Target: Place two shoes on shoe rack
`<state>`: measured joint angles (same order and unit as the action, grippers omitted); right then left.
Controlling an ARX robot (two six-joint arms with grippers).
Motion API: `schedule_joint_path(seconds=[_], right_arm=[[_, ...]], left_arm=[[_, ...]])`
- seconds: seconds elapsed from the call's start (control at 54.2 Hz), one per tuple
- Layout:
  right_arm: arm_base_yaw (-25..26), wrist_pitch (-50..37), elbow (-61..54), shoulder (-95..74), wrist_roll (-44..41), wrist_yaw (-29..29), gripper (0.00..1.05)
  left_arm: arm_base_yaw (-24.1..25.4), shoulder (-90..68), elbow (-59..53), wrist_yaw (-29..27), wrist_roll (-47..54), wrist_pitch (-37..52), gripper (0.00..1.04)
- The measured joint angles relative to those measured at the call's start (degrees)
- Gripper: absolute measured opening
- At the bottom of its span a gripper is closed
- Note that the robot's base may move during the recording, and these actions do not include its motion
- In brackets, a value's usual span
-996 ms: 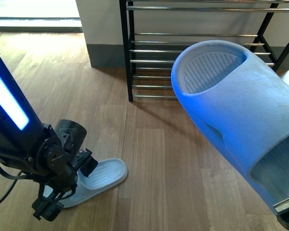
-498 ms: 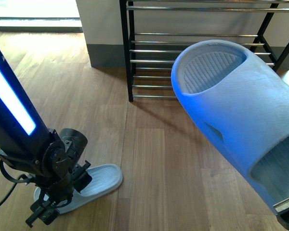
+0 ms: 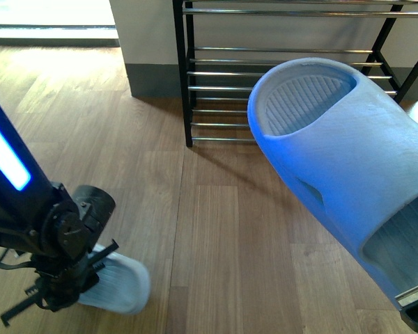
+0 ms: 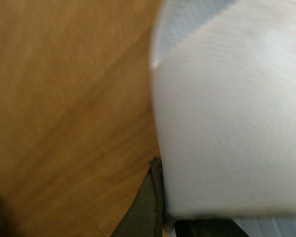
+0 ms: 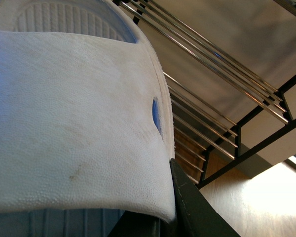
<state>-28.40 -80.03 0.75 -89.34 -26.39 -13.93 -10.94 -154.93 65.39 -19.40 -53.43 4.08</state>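
My right gripper [image 3: 416, 306] is shut on a pale blue slide [image 3: 348, 167], held up close to the front camera with its toe toward the shoe rack [image 3: 285, 69]. In the right wrist view the slide's strap [image 5: 74, 113] fills the left half of the frame and a dark finger [image 5: 192, 207] presses its edge, with the rack's chrome bars [image 5: 212, 64] beyond. My left gripper [image 3: 56, 292] is shut on the other pale blue slide [image 3: 118, 282] low at the near left, blurred. The left wrist view shows its strap [image 4: 227, 118] against a dark finger [image 4: 148, 202]. No grey sneakers are in view.
The wooden floor [image 3: 216, 229] stretches between me and the rack. A white wall corner with a grey skirting [image 3: 150, 76] stands left of the rack. The left arm's lit blue strip [image 3: 3, 156] rises at the left edge.
The left arm has moved back and left, swinging its slide from lying flat toward the right to a turned, blurred pose nearer the frame's bottom. The right slide has not moved.
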Motion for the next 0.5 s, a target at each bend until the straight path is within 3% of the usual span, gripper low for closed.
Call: schedule_joint_path(seconds=[0.092, 0.295, 0.498], right_arm=[[0.0, 0.0, 0.0, 0.0, 0.0, 0.0, 0.02], [0.0, 0.0, 0.0, 0.0, 0.0, 0.0, 0.02], [0.0, 0.0, 0.0, 0.0, 0.0, 0.0, 0.02]], left_arm=[[2.8, 9.8, -5.9, -4.4, 10.4, 5.9, 0.02], [8.2, 32.3, -17.2, -7.2, 31.2, 17.2, 0.02], [9.9, 55.0, -29.4, -4.1, 50.6, 23.4, 0.02]])
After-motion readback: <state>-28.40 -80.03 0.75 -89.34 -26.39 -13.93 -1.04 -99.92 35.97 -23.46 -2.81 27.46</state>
